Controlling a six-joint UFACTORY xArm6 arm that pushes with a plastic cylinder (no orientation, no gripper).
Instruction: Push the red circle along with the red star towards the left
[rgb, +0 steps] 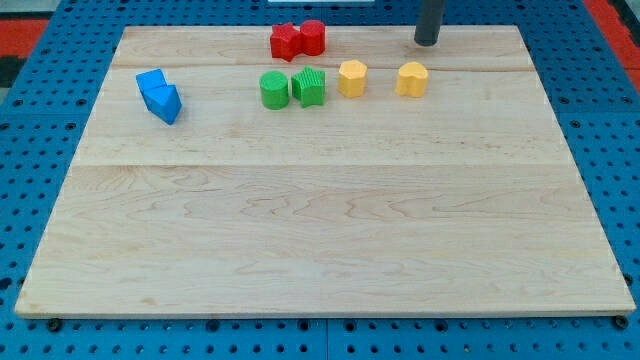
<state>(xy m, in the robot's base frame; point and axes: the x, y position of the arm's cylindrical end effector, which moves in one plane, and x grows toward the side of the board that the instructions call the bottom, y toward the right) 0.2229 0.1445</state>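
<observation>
With no claw, only my bare tip well right of the touching red circle block and red star block, I should approach the circle squarely from its right, driving both left together.

And here we are in what looks every bit like a robotics lab bench: a pale wooden board sits squarely on a blue perforated base plate with its regular grid of mounting holes, red flooring or matting peeking in at the view's top corners. On the board, small coloured test blocks in red, green, yellow and blue, and a dark rod coming down to my tip near the view's top edge
</observation>
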